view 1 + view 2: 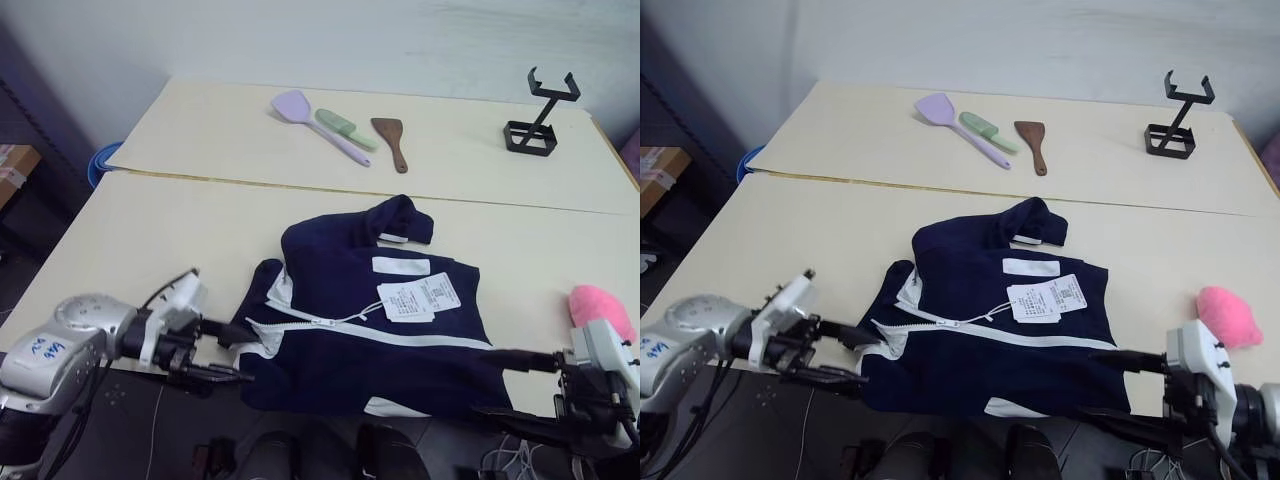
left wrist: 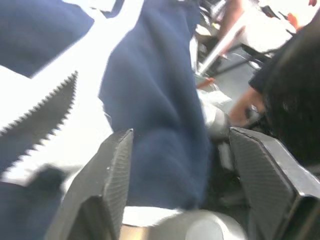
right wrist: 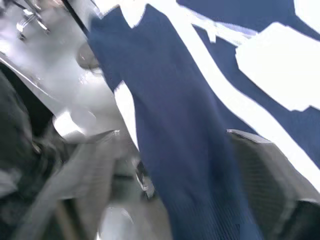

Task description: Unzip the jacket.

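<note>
Navy jacket (image 1: 370, 320) lies flat on counter (image 1: 150, 230); both end effectors, left (image 1: 228, 355) & right (image 1: 520, 385), wide open, empty. Next: pinch zip pull, hold collar end taut.

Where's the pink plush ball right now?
The pink plush ball sits at the near table's right edge, right of the jacket and just above the right gripper.

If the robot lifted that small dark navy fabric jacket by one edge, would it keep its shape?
Probably not. The small dark navy fabric jacket already lies rumpled, its hem drooping over the cream table's edge, so it would likely sag. Its white paper hang tags would probably dangle.
</note>
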